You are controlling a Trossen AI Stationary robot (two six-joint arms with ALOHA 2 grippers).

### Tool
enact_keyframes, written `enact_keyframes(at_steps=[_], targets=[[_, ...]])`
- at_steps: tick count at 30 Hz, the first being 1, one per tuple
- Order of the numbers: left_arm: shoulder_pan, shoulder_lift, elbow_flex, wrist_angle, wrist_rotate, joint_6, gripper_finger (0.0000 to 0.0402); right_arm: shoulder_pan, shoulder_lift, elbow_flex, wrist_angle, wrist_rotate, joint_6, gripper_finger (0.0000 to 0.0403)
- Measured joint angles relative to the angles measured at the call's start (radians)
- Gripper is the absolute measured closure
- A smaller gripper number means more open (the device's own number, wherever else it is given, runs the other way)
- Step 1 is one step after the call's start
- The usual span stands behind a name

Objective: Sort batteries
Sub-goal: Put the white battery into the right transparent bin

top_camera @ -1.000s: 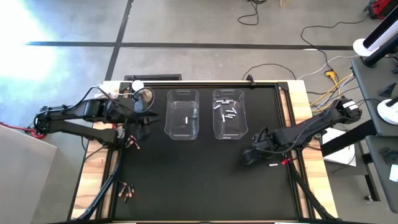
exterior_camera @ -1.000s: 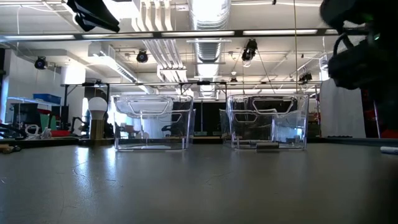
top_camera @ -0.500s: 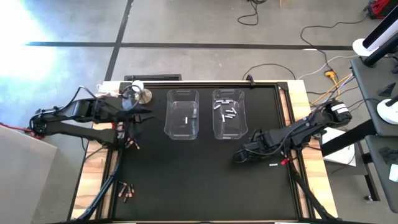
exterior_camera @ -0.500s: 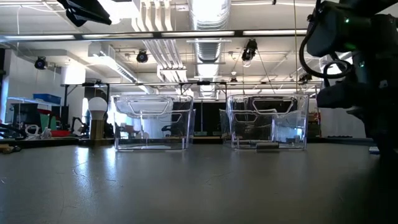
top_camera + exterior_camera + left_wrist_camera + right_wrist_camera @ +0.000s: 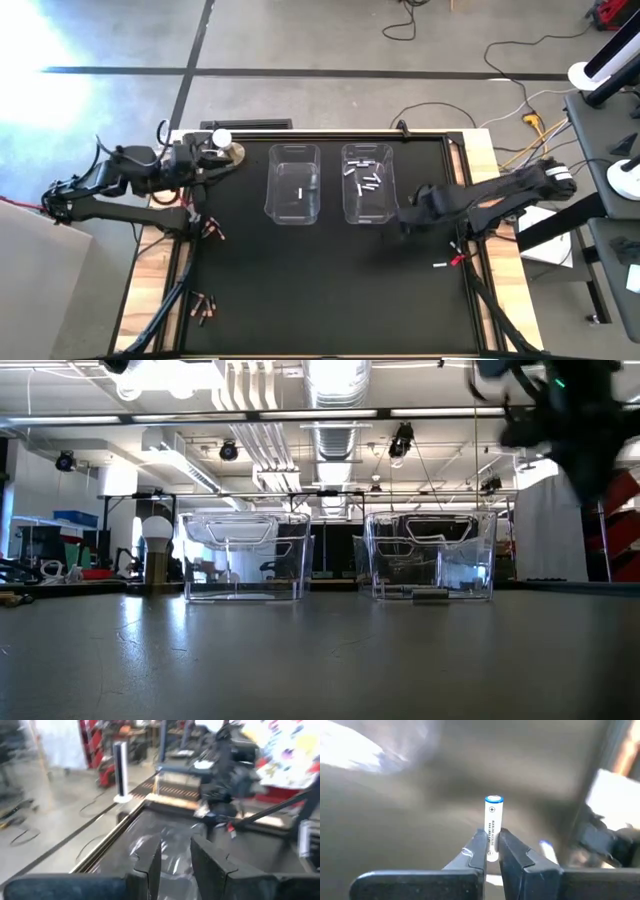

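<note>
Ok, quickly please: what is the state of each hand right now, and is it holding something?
Left hand: open; nothing seen between its fingers.
Right hand: closed on a white battery, lifted off the table.

The table top (image 5: pixel 320 290) is a matt black sheet, smooth, with a faint sheen where ceiling lights reflect in the low view; its border (image 5: pixel 480 170) is pale bare wood with visible grain. The two bins (image 5: pixel 294 184) (image 5: pixel 368 183) are clear glossy plastic, thin-walled and see-through. The white battery (image 5: pixel 493 826) held in the right gripper (image 5: pixel 492 851) has a smooth, glossy white wrapper with fine print and a bright metal cap ringed in blue. The gripper's fingers (image 5: pixel 477 854) look like dark matt plastic with hard, smooth faces. The copper-reddish batteries (image 5: pixel 203 308) have a shiny metallic look. The floor (image 5: pixel 300 40) beyond is smooth grey concrete.
</note>
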Motion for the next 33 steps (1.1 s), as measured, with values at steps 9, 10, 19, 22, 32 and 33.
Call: enact_keyframes(at_steps=[9, 10, 19, 22, 32, 33], targets=[[0.000, 0.025, -0.054, 0.168, -0.041, 0.019, 0.0325, -0.345, 0.046, 0.220, 0.054, 0.105, -0.545, 0.0384], [0.000, 0.024, -0.065, 0.185, -0.052, 0.004, 0.0325, -0.388, 0.068, 0.234, 0.090, 0.094, -0.629, 0.0384], [0.000, -0.018, -0.147, 0.284, -0.142, -0.104, 0.0325, -0.592, 0.333, 0.331, 0.238, 0.026, -1.176, 0.0384], [0.000, -0.021, -0.159, 0.293, -0.140, -0.166, 0.0325, -0.612, 0.424, 0.350, 0.236, 0.023, -1.283, 0.0384], [0.000, -0.005, -0.198, 0.370, -0.260, -0.375, 0.0325, -0.618, 0.637, 0.413, 0.258, 0.021, -1.502, 0.0384], [0.000, 0.002, -0.198, 0.371, -0.279, -0.377, 0.0325, -0.618, 0.646, 0.413, 0.262, 0.020, -1.513, 0.0384]])
